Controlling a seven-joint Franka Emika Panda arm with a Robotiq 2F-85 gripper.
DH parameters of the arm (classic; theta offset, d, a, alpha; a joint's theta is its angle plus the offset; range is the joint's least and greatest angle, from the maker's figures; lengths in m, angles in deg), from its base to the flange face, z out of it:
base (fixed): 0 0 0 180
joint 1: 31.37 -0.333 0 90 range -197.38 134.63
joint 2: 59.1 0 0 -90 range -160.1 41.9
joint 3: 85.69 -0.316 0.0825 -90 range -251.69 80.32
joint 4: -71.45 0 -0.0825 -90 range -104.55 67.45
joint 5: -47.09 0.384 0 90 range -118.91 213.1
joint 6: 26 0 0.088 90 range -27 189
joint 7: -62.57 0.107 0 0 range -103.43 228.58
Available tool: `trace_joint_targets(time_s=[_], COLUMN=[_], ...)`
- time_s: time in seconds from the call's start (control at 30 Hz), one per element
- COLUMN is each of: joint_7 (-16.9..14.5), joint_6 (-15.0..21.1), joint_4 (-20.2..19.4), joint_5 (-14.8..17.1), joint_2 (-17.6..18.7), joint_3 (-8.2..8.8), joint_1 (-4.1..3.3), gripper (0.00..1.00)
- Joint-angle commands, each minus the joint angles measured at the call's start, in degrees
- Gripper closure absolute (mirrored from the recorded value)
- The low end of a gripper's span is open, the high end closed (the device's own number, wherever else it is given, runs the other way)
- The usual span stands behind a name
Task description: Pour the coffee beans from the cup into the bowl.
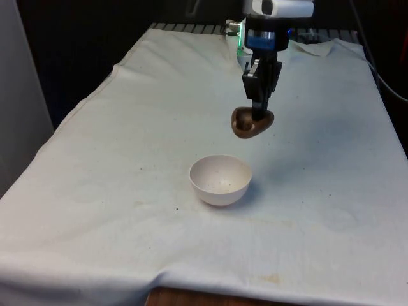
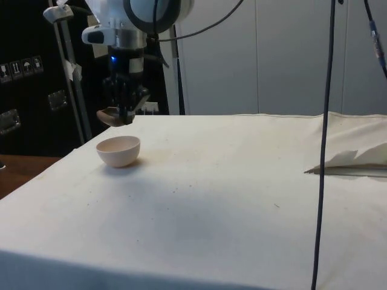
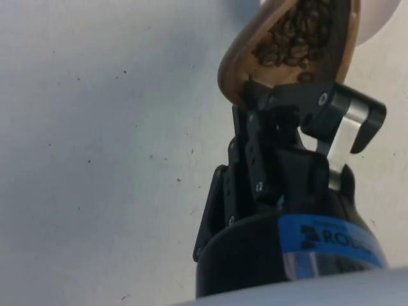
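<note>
Pincer (image 1: 257, 109) in the front view gripped the brown cup (image 1: 251, 123) above and beyond the white bowl (image 1: 220, 180); side view showed them well above the bench (image 2: 230, 181); wrist view showed coffee beans (image 3: 296, 35) inside, so advancing before tipping seemed wise.

— What did the arm look like?
— A glossy white rounded wrist housing (image 2: 151, 12) with dark cables looping off it, and a black cylindrical collar below.

— And the tool?
— A black two-finger gripper (image 1: 258, 105) of matte blocky links with small screw heads. Just above the fingers (image 3: 255, 159) sat a blue band with black lettering (image 3: 331, 239), and beside them a silver metal bracket (image 3: 347, 131).
</note>
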Motion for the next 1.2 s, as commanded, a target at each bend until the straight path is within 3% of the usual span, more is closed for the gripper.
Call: trace_joint_targets(time_s=[0.0,0.03,0.07,0.33,0.83,0.93,0.97,1.13,1.17], joint_7=[1.15,0.34,1.43,3.78,4.58,4.81,4.58,4.58,4.81], joint_6=[0.00,0.00,0.06,0.23,1.55,1.09,1.72,2.29,1.72], joint_4=[0.00,0.06,0.06,0.11,2.06,2.46,2.92,3.55,3.32], joint_5=[-0.34,0.00,-0.23,0.17,6.13,6.36,7.73,10.08,9.22], joint_2=[-0.17,0.00,-0.17,0.00,1.38,1.60,2.01,2.46,2.23], joint_3=[0.29,0.00,0.23,-0.06,-0.57,-0.17,-0.63,-0.69,-0.23], joint_1=[-0.23,0.00,-0.23,0.00,0.34,0.06,0.34,0.34,0.06], gripper=[1.00,1.00,1.00,1.00,1.00,1.00,1.00,1.00,1.00])
